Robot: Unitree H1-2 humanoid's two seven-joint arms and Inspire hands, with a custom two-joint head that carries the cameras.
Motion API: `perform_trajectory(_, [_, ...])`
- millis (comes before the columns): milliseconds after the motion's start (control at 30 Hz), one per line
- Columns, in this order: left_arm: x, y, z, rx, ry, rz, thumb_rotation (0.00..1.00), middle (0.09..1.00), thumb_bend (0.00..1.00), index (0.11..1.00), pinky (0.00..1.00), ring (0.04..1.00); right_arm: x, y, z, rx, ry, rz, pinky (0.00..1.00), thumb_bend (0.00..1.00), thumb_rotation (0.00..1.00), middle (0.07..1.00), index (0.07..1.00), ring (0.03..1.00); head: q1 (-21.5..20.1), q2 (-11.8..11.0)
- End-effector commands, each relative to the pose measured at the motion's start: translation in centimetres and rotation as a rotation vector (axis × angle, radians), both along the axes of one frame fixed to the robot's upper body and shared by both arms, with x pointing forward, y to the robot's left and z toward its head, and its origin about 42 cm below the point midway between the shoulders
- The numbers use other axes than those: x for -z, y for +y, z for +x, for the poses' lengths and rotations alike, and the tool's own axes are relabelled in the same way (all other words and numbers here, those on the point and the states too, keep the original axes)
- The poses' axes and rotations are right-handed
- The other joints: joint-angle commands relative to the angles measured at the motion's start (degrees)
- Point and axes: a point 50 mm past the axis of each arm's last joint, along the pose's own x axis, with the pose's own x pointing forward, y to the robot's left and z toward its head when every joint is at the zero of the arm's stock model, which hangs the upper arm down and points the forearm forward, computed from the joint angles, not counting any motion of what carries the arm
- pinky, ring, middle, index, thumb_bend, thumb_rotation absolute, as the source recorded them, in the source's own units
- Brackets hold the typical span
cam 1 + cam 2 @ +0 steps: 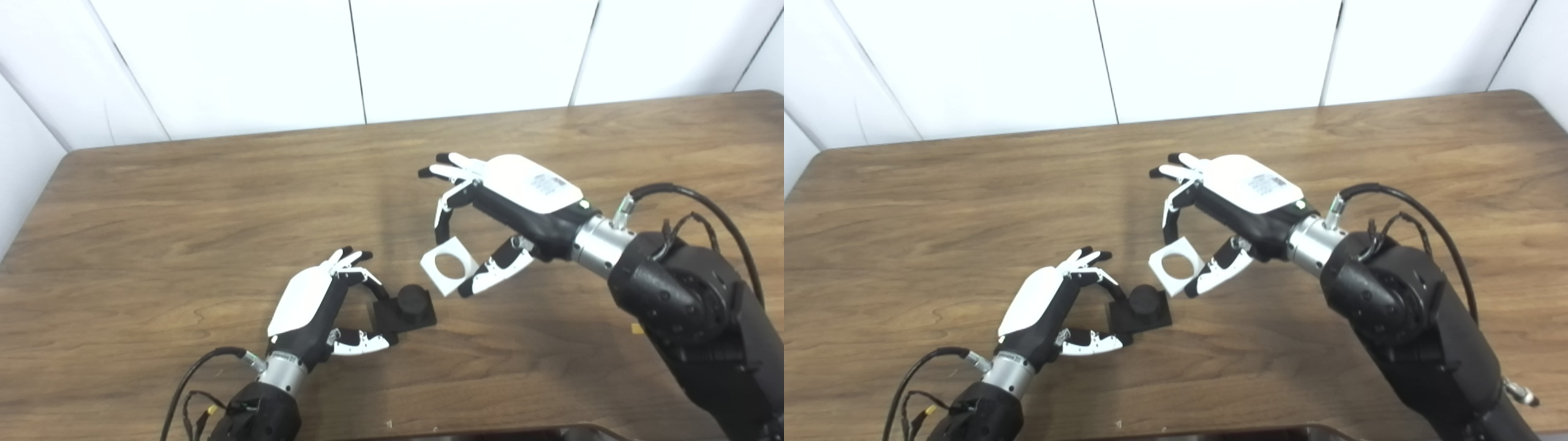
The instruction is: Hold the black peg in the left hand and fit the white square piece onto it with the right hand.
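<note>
Matt black peg (407,307), smooth white square piece (449,266), wood-grain table (184,214).

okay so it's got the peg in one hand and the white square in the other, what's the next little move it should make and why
Probably carry the white square piece a little down and toward the left hand until its round hole sits over the black peg. The right hand already pinches the piece, and the left hand grips the peg's base, but the piece is apart from the peg, up and to its right, and looks tilted.
</note>
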Motion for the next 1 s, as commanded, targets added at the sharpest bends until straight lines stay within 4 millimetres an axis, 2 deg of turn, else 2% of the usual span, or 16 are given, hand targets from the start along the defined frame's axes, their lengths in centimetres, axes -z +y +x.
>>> perform_trajectory(0, [-0.2,0.1,0.2,0.004,-0.007,0.041,0.08,0.908,0.51,0.491,0.98,0.980,-1.2,0.5,-0.4,-0.026,-0.061,0.013,0.99,0.52,0.15,0.934,0.490,1.000,0.0,0.0])
perform_trajectory(967, [-0.1,-0.2,0.1,0.004,-0.022,0.042,0.08,0.901,0.51,0.491,1.00,0.979,-0.2,2.1,-0.2,-0.066,-0.041,0.002,0.99,0.52,0.15,0.942,0.490,1.000,-0.3,0.5])
